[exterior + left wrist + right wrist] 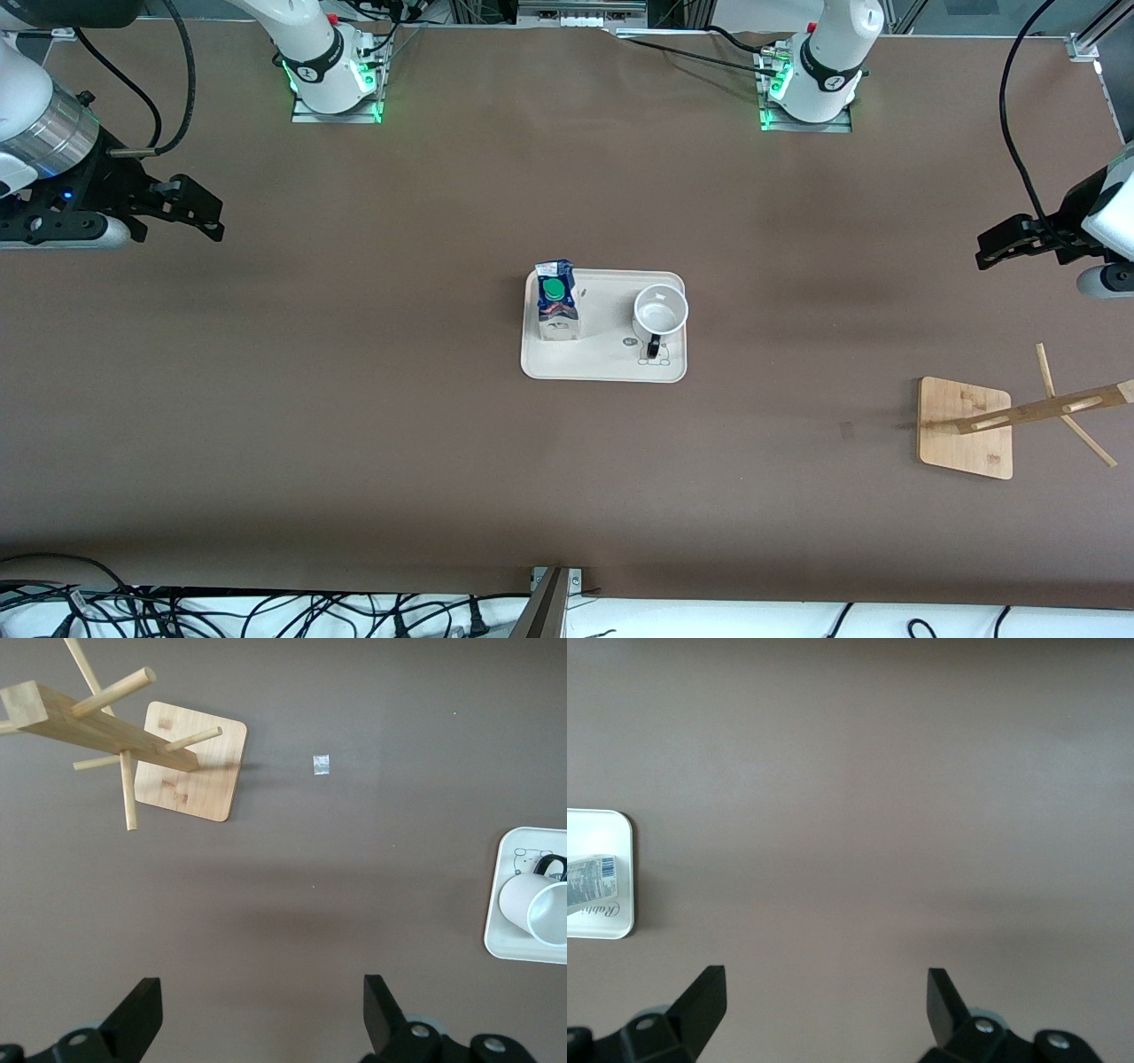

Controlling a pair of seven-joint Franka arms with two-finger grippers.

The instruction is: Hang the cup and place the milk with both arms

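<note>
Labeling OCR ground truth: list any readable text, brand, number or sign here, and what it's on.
"Rabbit"-like script, partly cut off: on the white tray beside the milk carton, right wrist view; not surely readable.
Barcode and fine print on the carton: too small to read.
Red marking on the milk's top: unreadable.
Small print and a line drawing on the tray near the cup: too small to read.
Nothing else carries text.

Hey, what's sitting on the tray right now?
On the tray stand the milk and the cup, which looks empty inside. Whatever lies beneath them is covered.
</note>
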